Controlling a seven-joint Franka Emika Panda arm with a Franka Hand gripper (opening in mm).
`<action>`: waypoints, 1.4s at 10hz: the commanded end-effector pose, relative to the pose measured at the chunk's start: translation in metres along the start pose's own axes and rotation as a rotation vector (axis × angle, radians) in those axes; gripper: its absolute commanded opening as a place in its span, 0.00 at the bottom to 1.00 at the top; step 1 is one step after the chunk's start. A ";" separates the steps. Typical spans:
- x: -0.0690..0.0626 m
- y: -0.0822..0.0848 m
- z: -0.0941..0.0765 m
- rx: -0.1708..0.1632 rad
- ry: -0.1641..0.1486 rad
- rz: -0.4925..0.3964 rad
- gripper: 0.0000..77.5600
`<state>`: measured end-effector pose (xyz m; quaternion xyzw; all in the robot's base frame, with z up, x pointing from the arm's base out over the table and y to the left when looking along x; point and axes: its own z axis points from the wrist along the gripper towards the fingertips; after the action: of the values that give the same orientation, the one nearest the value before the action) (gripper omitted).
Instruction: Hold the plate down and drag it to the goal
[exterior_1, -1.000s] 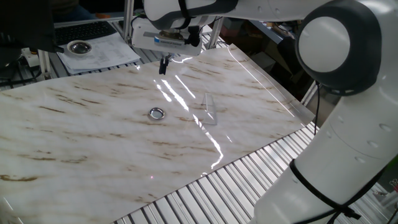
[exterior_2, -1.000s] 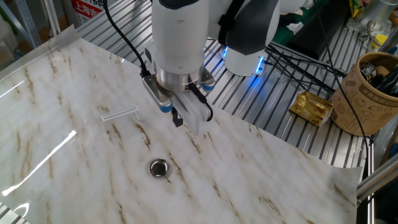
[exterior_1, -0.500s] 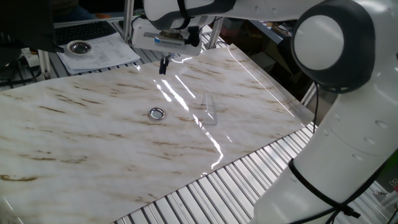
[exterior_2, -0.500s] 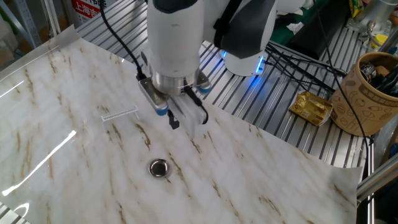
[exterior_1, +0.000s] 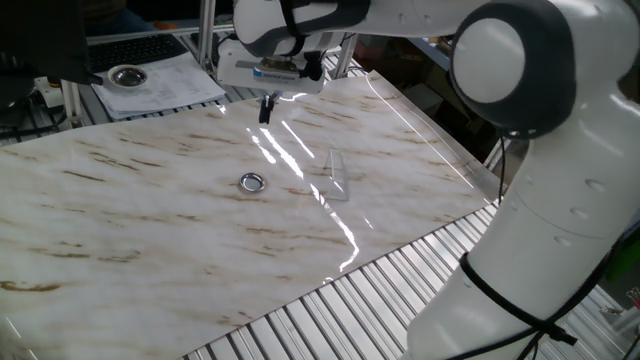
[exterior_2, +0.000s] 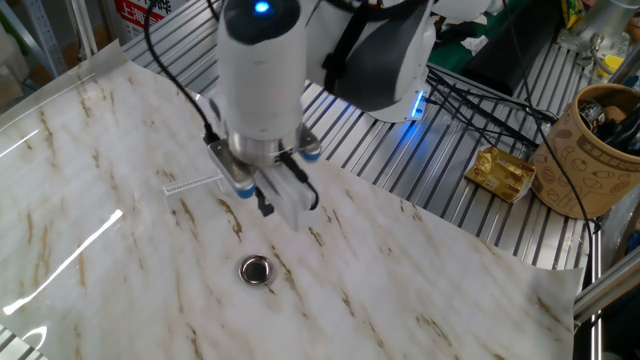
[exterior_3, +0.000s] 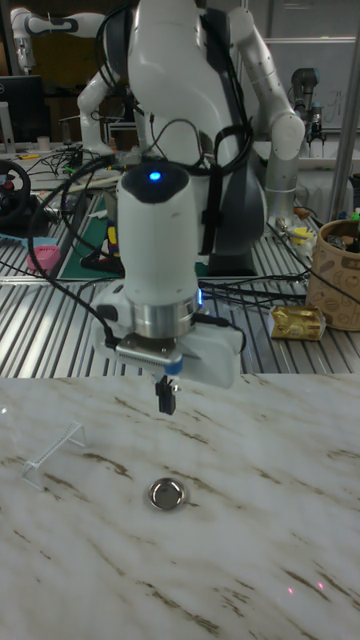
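Note:
The plate (exterior_1: 251, 182) is a tiny shiny silver disc lying flat on the marble sheet; it also shows as the plate (exterior_2: 256, 269) and the plate (exterior_3: 166, 493). The goal (exterior_1: 338, 175) is a small white rack standing on legs, seen again as the goal (exterior_2: 193, 183) and the goal (exterior_3: 52, 452). My gripper (exterior_3: 166, 398) hangs above the sheet, behind the plate and not touching it. Its dark fingers are shut with nothing between them. In the fixed views the gripper (exterior_1: 265, 110) (exterior_2: 264, 205) sits well above the surface.
A larger metal dish (exterior_1: 127, 75) rests on papers beyond the sheet's far edge. A brown cup of tools (exterior_2: 598, 150) and a gold packet (exterior_2: 503, 172) stand on the slatted metal table off the sheet. White glare streaks (exterior_1: 290, 150) cross the marble.
The arm has shifted sideways, carrying the shut gripper closer to the line between plate and goal. The plate and the goal have not moved.

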<state>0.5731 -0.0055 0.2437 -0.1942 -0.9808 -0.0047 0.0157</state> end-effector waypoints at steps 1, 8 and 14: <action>-0.003 0.000 0.023 -0.002 -0.013 0.004 0.00; 0.000 0.025 0.071 0.035 -0.032 0.016 0.00; -0.001 0.018 0.102 0.032 -0.040 -0.017 0.00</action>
<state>0.5774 0.0123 0.1455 -0.1897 -0.9818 0.0127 0.0031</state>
